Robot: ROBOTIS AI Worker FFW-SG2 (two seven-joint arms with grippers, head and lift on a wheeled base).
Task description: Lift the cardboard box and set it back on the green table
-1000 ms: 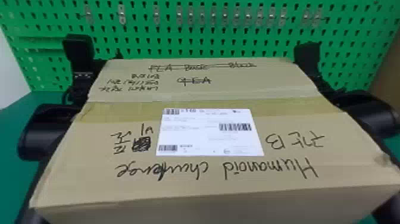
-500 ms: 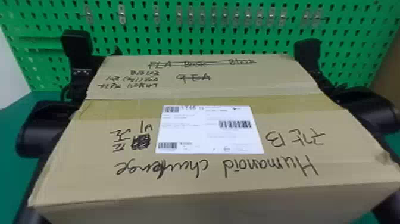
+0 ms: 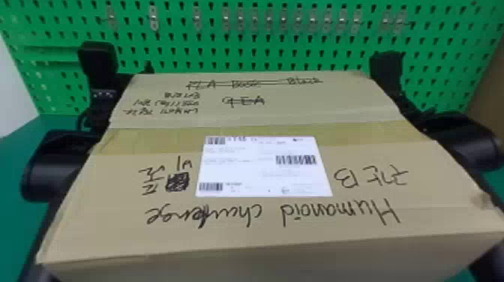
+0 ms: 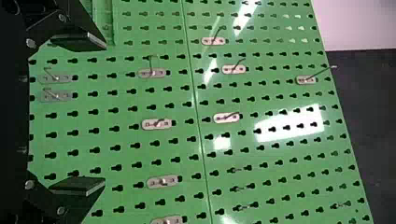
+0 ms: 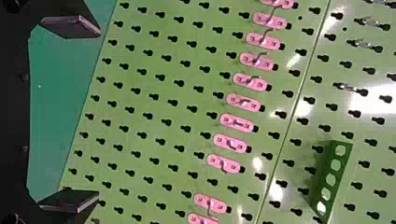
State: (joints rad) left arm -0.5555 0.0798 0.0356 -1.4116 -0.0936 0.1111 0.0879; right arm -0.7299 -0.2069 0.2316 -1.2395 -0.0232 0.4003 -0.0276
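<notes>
Cardboard box (image 3: 270, 206) is flanked by left arm (image 3: 56, 165) and right arm (image 3: 465, 140), left tool (image 4: 103, 114) and right tool (image 5: 99, 114) both spread, nothing gripped; lift stage is presumed, so level lowering onto bench (image 3: 15, 225) is needed, side pressure matched.

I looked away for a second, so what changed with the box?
The cardboard box crept slightly up in the head view, then dipped back about as far. It stayed between the left arm and the right arm, with its white label up; the green pegboard stayed put.
</notes>
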